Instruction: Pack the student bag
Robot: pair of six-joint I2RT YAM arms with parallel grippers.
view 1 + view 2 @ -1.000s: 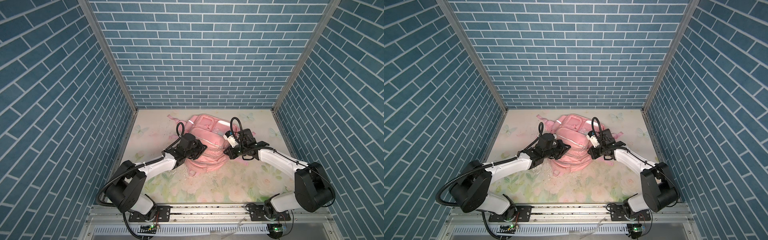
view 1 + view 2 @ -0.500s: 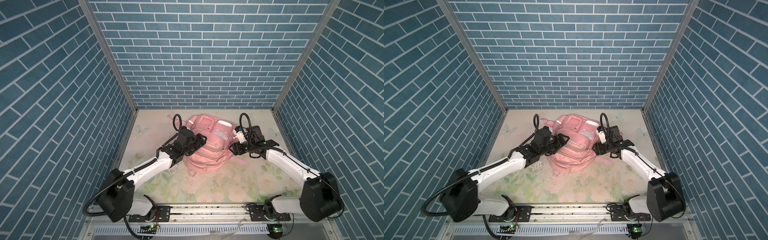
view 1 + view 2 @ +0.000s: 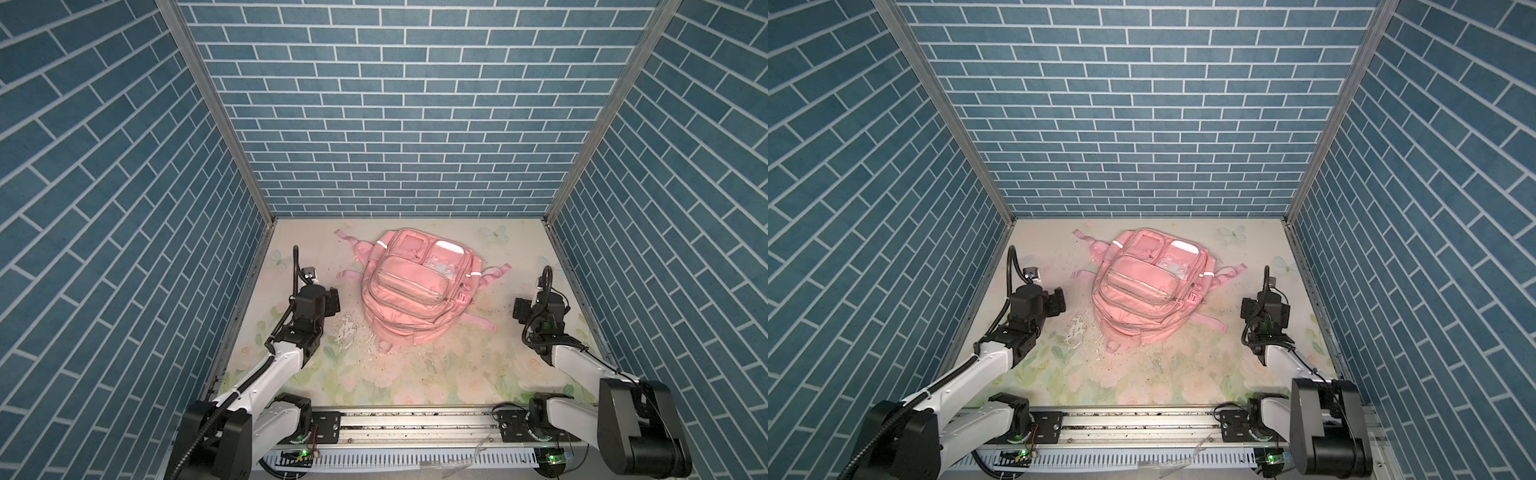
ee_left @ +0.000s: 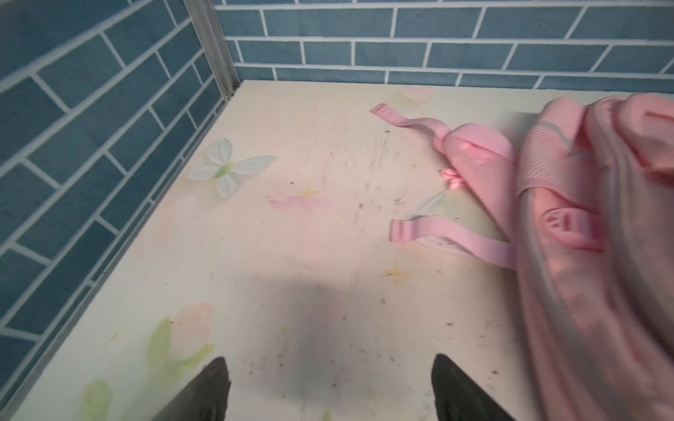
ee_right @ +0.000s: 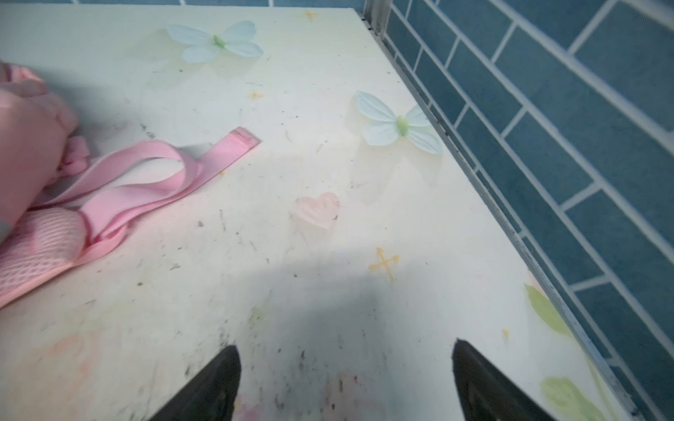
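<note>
Left gripper (image 3: 335, 301) and right gripper (image 3: 518, 309): both spread wide and empty, with bare table (image 3: 415, 376) between the tips in each wrist view.

The student bag (image 3: 417, 291) lies flat between them, front pockets up. It sits inboard of each gripper and slightly ahead, touching neither.

Its long axis runs roughly along each gripper's pointing direction, away from the arm bases and a little skewed. Either gripper would therefore meet a long side of the bag, not an end.

The left gripper looks slightly nearer the bag body. On the right, a loose strap (image 5: 146, 175) lies between gripper and body.

The top views show the whole bag and no loose items on the table. The left wrist view shows only the bag's side wall (image 4: 583, 218) and strap ends, and the right wrist view only padded strap and webbing. No view shows clearly whether the main zip is open.
</note>
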